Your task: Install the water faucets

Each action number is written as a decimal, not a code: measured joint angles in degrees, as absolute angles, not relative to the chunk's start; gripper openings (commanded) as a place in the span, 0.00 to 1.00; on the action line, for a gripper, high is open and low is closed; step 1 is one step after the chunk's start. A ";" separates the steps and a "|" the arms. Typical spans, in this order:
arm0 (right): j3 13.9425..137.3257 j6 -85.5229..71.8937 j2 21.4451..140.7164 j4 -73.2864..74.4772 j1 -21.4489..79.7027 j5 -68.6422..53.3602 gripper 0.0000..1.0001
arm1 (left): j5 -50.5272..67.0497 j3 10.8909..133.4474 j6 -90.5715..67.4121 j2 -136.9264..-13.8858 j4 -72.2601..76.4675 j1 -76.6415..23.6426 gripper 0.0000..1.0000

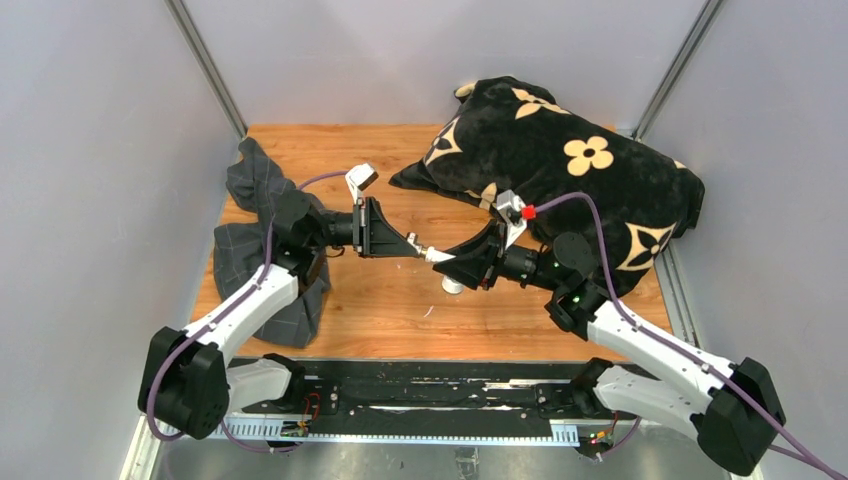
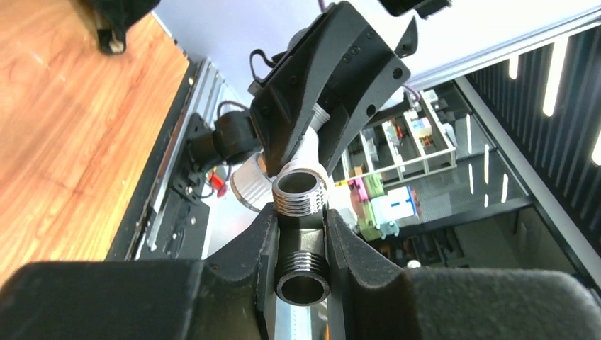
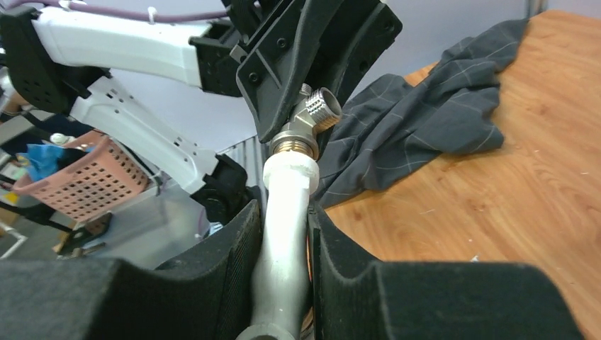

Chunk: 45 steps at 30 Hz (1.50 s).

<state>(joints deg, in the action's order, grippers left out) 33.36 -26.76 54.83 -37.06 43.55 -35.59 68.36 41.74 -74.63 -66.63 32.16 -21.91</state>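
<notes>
My left gripper (image 2: 301,228) is clamped on the tee (image 2: 301,195), pads on its middle, one threaded end pointing up and one back at me. My right gripper (image 3: 285,219) is closed around the tap (image 3: 287,185), holding its white stem. The two parts meet in the air over the middle of the table (image 1: 380,320), with the cloth (image 1: 255,185) to the left and the cushion (image 1: 570,150) at the far right. From the right wrist view, the tee's brass collar sits on the tap's white end; I cannot tell how far it is threaded.

I judge the step to be screwing these together. I want both axes in one line before turning, or the thread may cross. I'd hold the left wrist fixed and roll only the right, slowly, pushing lightly along the stem. The stem is round and smooth, so it may spin between the pads; if it does, I'd stop rather than force it. Neither grip should loosen while the joint is shallow.
</notes>
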 measured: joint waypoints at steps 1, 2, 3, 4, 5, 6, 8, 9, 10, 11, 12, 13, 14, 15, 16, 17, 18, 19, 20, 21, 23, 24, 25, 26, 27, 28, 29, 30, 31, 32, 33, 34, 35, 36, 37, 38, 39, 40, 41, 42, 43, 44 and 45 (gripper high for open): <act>33.76 -28.84 55.77 -37.93 42.85 -36.69 0.01 | 67.99 40.62 -76.31 -66.81 36.36 -21.78 0.00; 34.44 -31.09 56.97 -38.72 41.89 -38.24 0.00 | 67.70 39.40 -78.28 -67.42 41.52 -21.50 0.00; 35.03 -32.95 57.91 -39.13 41.15 -39.42 0.00 | 67.61 38.68 -80.20 -68.38 45.89 -21.26 0.00; 35.75 -35.46 59.22 -40.10 39.86 -41.08 0.01 | 67.48 38.39 -82.37 -69.93 50.30 -21.06 0.00; 36.27 -38.02 60.51 -41.50 38.63 -42.39 0.01 | 67.35 38.33 -84.77 -71.75 54.83 -20.88 0.00; 36.69 -40.56 61.78 -43.09 37.56 -43.13 0.01 | 67.35 38.33 -87.77 -74.15 60.40 -20.67 0.00; 37.32 -45.78 64.16 -45.06 35.53 -44.69 0.01 | 67.26 38.33 -92.88 -78.50 68.51 -20.45 0.00; 37.58 -47.70 65.04 -45.36 34.87 -45.36 0.01 | 67.20 38.33 -94.67 -80.16 71.20 -20.34 0.00; 38.02 -49.84 65.95 -45.69 34.22 -46.19 0.01 | 67.16 38.30 -96.09 -81.36 73.30 -20.18 0.00; 38.50 -51.59 66.63 -45.82 33.76 -46.85 0.01 | 67.07 38.24 -97.14 -82.00 74.85 -19.92 0.00; 39.07 -52.88 67.18 -45.82 33.50 -47.48 0.01 | 66.96 38.20 -97.62 -82.15 75.59 -19.79 0.00; 39.66 -54.19 67.61 -45.80 33.26 -47.99 0.01 | 66.76 38.20 -98.10 -82.19 76.58 -19.70 0.00; 40.05 -55.61 67.83 -45.91 33.04 -48.34 0.01 | 66.46 38.20 -98.48 -82.17 77.47 -19.70 0.00; 40.10 -56.84 67.85 -46.26 32.88 -48.42 0.01 | 66.19 38.20 -98.67 -82.17 78.15 -19.70 0.00; 40.05 -58.41 67.99 -46.83 32.73 -48.40 0.01 | 66.02 38.20 -98.85 -82.17 78.54 -19.75 0.00; 39.90 -60.29 68.36 -47.97 32.47 -48.38 0.01 | 65.67 38.17 -98.87 -82.17 78.83 -19.77 0.00; 39.77 -62.19 68.90 -49.17 32.10 -48.42 0.01 | 65.10 38.17 -98.80 -82.17 78.87 -19.84 0.00; 39.53 -64.58 69.69 -51.05 31.53 -48.49 0.01 | 64.40 38.17 -98.39 -82.24 78.76 -19.97 0.00; 39.24 -66.89 70.43 -52.75 30.94 -48.58 0.01 | 63.70 38.17 -97.65 -82.35 78.30 -20.14 0.00; 39.00 -68.64 71.02 -54.06 30.48 -48.64 0.01 | 62.98 38.15 -96.77 -82.37 77.58 -20.36 0.00; 38.50 -73.52 72.88 -57.45 29.12 -49.21 0.01 | 61.34 38.15 -94.11 -82.37 75.40 -20.78 0.00; 38.48 -75.50 73.63 -58.50 28.69 -49.36 0.01 | 60.53 38.15 -92.73 -82.35 74.17 -20.88 0.00; 38.48 -79.05 74.81 -59.59 28.12 -49.43 0.01 | 59.55 38.15 -90.98 -82.30 72.82 -21.06 0.00; 38.48 -79.42 74.91 -59.70 27.86 -49.41 0.01 | 58.89 38.17 -89.84 -82.19 71.92 -21.15 0.00; 38.48 -80.71 75.11 -59.72 27.55 -49.36 0.01 | 58.28 38.22 -88.51 -81.97 70.89 -21.28 0.00; 38.48 -81.82 75.16 -59.55 27.29 -49.25 0.01 | 57.36 38.26 -87.07 -81.69 69.91 -21.50 0.00; 38.48 -82.50 74.94 -59.22 27.16 -49.10 0.01 | 56.75 38.26 -85.97 -81.38 69.38 -21.69 0.00; 38.48 -82.91 74.59 -58.65 27.07 -48.86 0.01 | 56.16 38.33 -84.95 -81.03 68.86 -21.91 0.00; 38.50 -83.26 74.04 -57.87 27.03 -48.60 0.01 | 55.64 38.44 -83.81 -80.68 68.42 -22.15 0.01; 38.50 -83.53 73.54 -57.17 27.03 -48.34 0.01 | 55.24 38.57 -82.85 -80.34 67.99 -22.37 0.00; 38.59 -83.92 72.95 -56.27 27.03 -48.18 0.01 | 54.87 38.68 -81.54 -79.79 67.09 -22.59 0.00; 38.76 -84.38 72.53 -55.31 27.03 -48.14 0.01 | 54.63 38.72 -80.29 -79.26 66.48 -22.72 0.00; 39.03 -84.75 72.25 -54.41 27.03 -48.18 0.01 | 54.43 38.76 -78.87 -78.63 65.47 -22.81 0.00; 39.44 -85.34 72.14 -53.67 27.03 -48.45 0.01 | 54.15 38.81 -77.01 -77.82 64.25 -22.94 0.00; 39.86 -85.91 72.18 -53.30 27.03 -48.69 0.01 | 53.87 38.81 -75.59 -77.17 63.61 -22.96 0.00; 40.36 -86.91 72.36 -52.71 27.03 -49.60 0.01 | 53.47 38.85 -73.67 -76.55 63.59 -23.05 0.00; 40.69 -87.81 72.58 -52.40 27.11 -50.61 0.00 | 53.47 39.00 -72.29 -76.20 63.92 -23.09 0.00; 41.01 -88.97 72.86 -52.53 27.14 -51.53 0.01 | 53.67 39.11 -71.55 -76.12 64.55 -23.09 0.00; 41.34 -89.78 73.17 -52.90 27.11 -52.16 0.01 | 53.82 39.11 -71.18 -76.16 65.32 -23.09 0.00; 41.63 -90.54 73.49 -53.28 27.09 -52.53 0.01 | 53.95 39.11 -71.09 -76.44 66.50 -23.07 0.00; 41.71 -91.26 73.78 -54.06 27.05 -52.84 0.01 | 53.93 39.11 -71.16 -76.77 67.70 -23.07 0.00; 41.71 -92.01 73.97 -54.70 27.03 -52.99 0.01 | 54.00 39.11 -71.40 -77.19 69.12 -23.07 0.00; 41.71 -92.38 74.08 -55.16 27.03 -53.10 0.01 | 54.02 39.11 -71.64 -77.49 70.02 -23.07 0.00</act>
